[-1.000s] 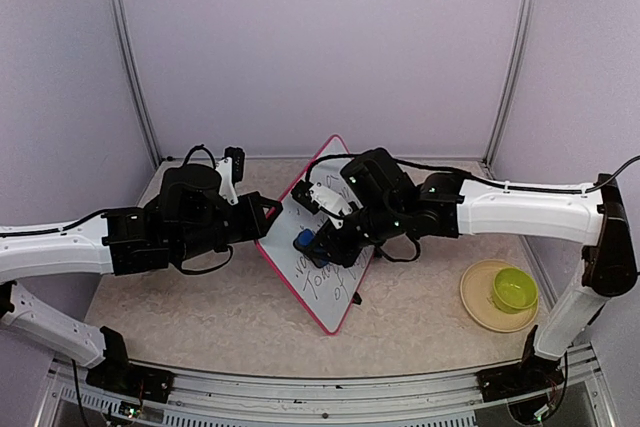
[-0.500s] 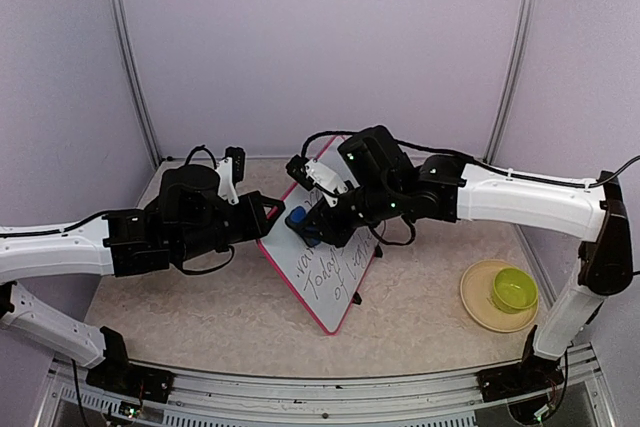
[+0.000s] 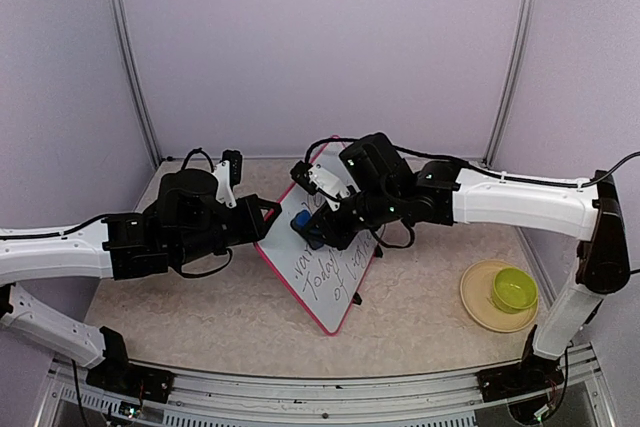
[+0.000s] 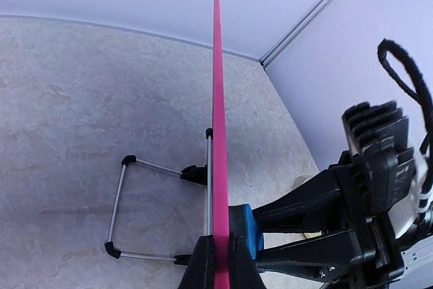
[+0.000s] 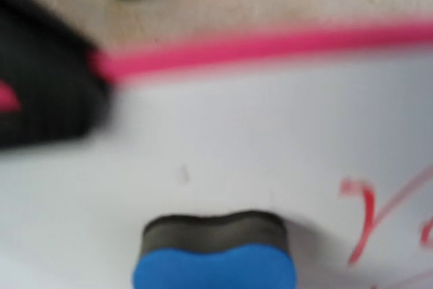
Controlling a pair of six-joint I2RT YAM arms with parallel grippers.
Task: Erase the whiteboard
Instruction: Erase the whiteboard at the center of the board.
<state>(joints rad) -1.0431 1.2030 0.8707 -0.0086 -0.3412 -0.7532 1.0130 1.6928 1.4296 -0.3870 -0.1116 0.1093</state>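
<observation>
On the mottled beige table (image 3: 200,317), whiteboard (image 3: 325,292) amid lilac walls (image 3: 320,47)

Lab test cell, lavender panels (image 3: 320,47), aluminium posts (image 3: 130,57)

We find the whiteboard (image 3: 328,287) face smooth and white with a slight sheen. Its rim (image 4: 216,99) looks like bright pink plastic. Behind the whiteboard, the stand (image 4: 116,201) is thin bare metal wire with black caps at the bends. Against the whiteboard face, the eraser (image 5: 214,269) shows a smooth blue body over a dark, felt-like pad. Under the whiteboard, the table (image 3: 200,317) is matt, mottled beige and stone-like. Right of the whiteboard, the lime bowl (image 3: 513,290) looks like glossy plastic and the tan plate (image 3: 478,309) looks matt.
</observation>
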